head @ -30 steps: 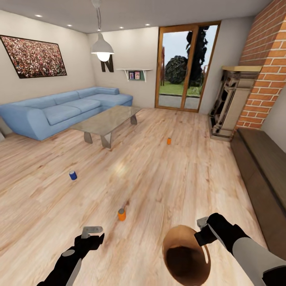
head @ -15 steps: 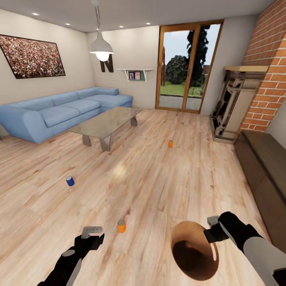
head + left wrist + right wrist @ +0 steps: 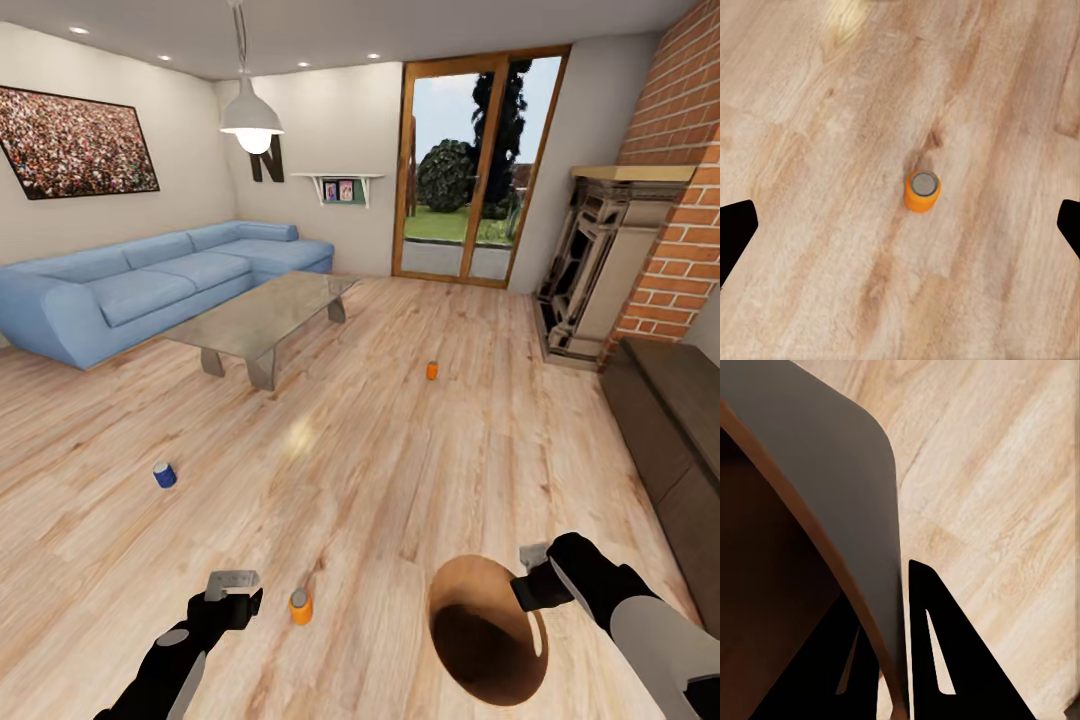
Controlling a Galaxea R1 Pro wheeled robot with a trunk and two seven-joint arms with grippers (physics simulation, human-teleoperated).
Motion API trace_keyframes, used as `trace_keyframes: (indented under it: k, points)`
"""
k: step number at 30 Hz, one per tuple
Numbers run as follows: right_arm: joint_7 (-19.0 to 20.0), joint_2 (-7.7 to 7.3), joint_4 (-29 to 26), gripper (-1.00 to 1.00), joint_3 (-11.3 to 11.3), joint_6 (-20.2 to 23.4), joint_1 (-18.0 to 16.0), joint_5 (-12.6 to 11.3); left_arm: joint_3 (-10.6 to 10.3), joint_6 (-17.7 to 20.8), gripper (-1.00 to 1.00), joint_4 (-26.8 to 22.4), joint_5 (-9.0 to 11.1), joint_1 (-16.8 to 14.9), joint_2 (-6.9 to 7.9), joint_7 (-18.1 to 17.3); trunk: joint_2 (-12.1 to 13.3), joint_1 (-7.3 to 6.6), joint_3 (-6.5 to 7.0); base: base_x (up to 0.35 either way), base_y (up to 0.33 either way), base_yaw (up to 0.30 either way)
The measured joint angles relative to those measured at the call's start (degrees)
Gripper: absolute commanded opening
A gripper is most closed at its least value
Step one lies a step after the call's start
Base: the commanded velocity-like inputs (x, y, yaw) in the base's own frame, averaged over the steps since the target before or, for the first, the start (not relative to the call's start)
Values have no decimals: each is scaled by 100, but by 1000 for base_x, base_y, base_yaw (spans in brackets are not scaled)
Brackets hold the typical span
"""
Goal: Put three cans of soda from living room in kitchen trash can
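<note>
**Living room: three cans on floor, bin in right gripper**

- Right gripper (image 3: pixel 532 575), lower right of head view: fingers (image 3: pixel 934 660) clamped on the rim of the wooden trash can (image 3: pixel 480 625).
- Left gripper (image 3: pixel 232 590), lower left: fingers (image 3: pixel 735 229) spread wide apart, empty.
- Near orange can (image 3: pixel 300 606): upright on plank floor (image 3: pixel 400 470), just beside the left gripper.
- Blue can (image 3: pixel 164 474): left of centre.
- Far orange can (image 3: pixel 431 371): centre.
- Blue sofa (image 3: pixel 150 285), upper left.

The round light-brown wooden bin (image 3: pixel 487 632) has its rim partly covered by the right gripper (image 3: pixel 530 572), its base unseen.
</note>
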Motion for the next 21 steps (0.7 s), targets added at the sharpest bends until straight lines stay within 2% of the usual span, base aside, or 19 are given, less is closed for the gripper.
trace_keyframes:
  k: [16,19,21]
  points:
    - [-31,9,0,-100,0,1,0,-5,-43,69,100,16,-12,-4,-19,22,0,0,0,323,0,0]
    - [-32,10,0,-100,5,0,0,0,-39,228,100,17,-16,-18,-18,22,0,0,0,323,0,0]
    - [-36,13,0,-100,12,-1,0,7,-33,590,100,1,-14,-68,-21,25,0,0,0,323,0,0]
